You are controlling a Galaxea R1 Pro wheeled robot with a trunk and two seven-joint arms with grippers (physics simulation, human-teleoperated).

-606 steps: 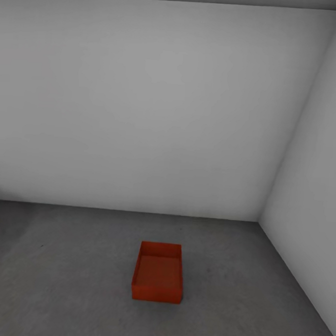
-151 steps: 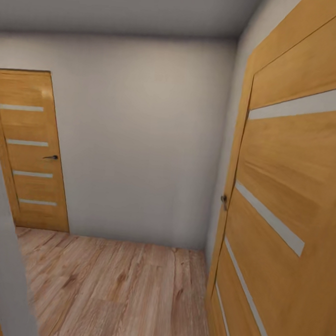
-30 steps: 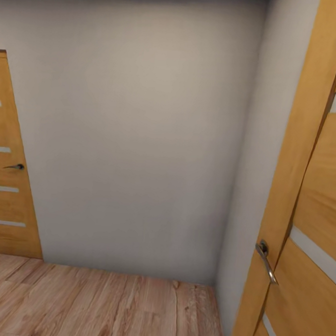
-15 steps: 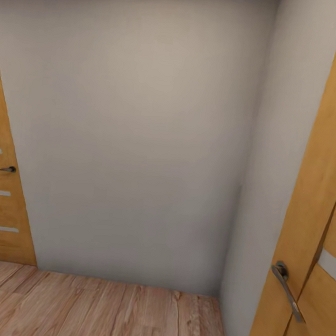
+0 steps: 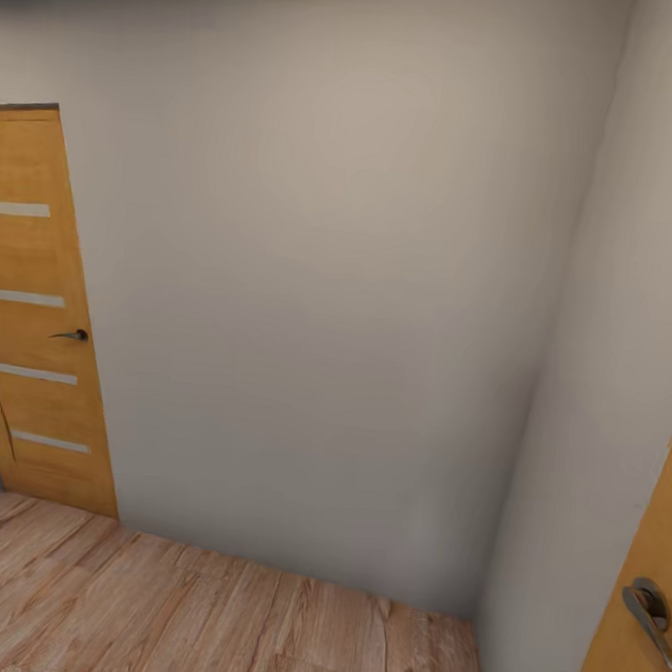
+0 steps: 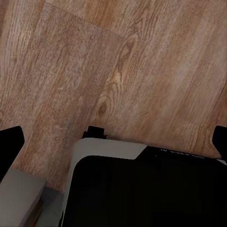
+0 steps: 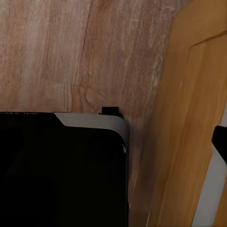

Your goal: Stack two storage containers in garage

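Wood plank floor (image 6: 118, 71) lies under both arms; left fingers (image 6: 9, 142) spread, empty; right unclear.

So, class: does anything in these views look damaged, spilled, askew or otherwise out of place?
Nothing stands out. The closed wooden door, its handle, the grey wall and the wood plank floor all look intact and clean. The head view is tilted, so lines slant.

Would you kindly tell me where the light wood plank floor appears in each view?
Head view: wood plank floor along the bottom edge, under the white wall.
Left wrist view: across the upper half.
Right wrist view: upper left, beside the orange door.
Shared landmark: likely that door, at the head view's lower right.
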